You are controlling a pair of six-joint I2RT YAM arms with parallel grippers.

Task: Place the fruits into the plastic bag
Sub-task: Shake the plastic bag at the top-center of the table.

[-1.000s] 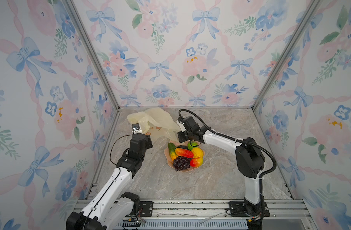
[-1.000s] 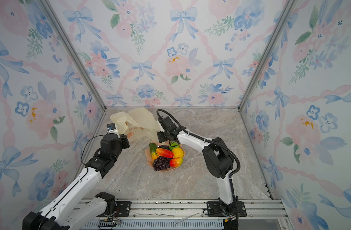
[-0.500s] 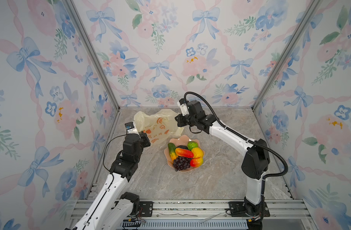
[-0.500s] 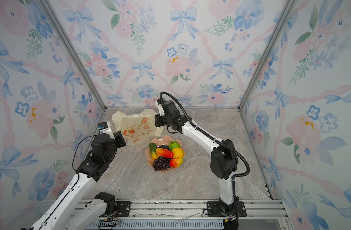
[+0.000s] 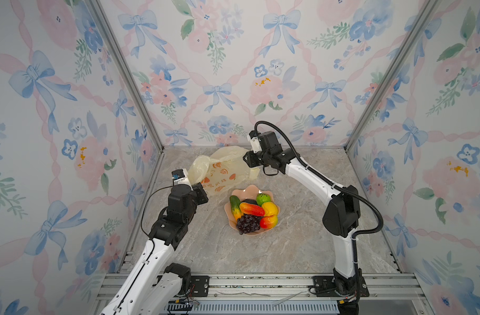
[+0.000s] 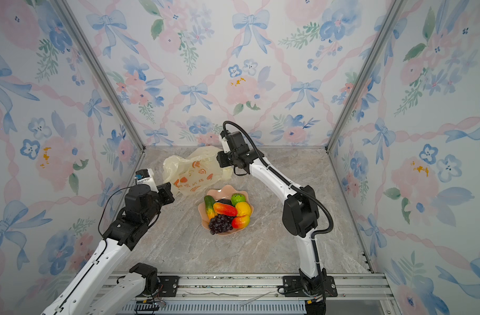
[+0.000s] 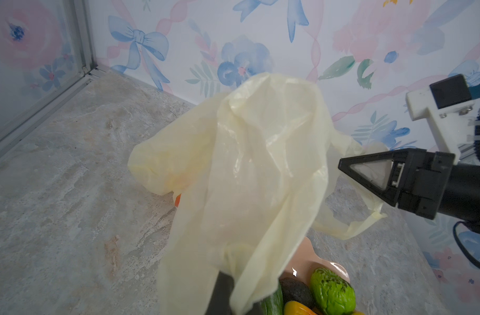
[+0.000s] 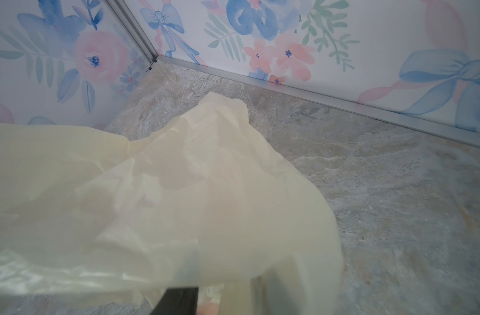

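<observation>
Plastic bag [image 5: 223, 169] [image 6: 192, 169]: held up and spread between the 2 arms, at the back left of the counter [image 5: 301, 245], just behind the bowl [image 5: 250, 188]. 1 second ago we saw it crumpled and low. Now its orange print faces us in both top views.

Fruits [image 5: 253, 211] [image 6: 228, 212]: all piled in the bowl, unmoved since then; none in the bag.

Left gripper [image 5: 203, 191] [image 6: 166, 192]: jaws clenched on the bag's lower near edge. In the left wrist view the film [image 7: 247, 163] drapes straight off them.

Right gripper [image 5: 245, 161] [image 7: 342, 167]: it has drawn back from the bowl's far rim toward the back wall and now sits at the bag's upper far corner. In the right wrist view the film [image 8: 178, 191] covers its jaws, so we cannot tell whether they are grasping or released.
</observation>
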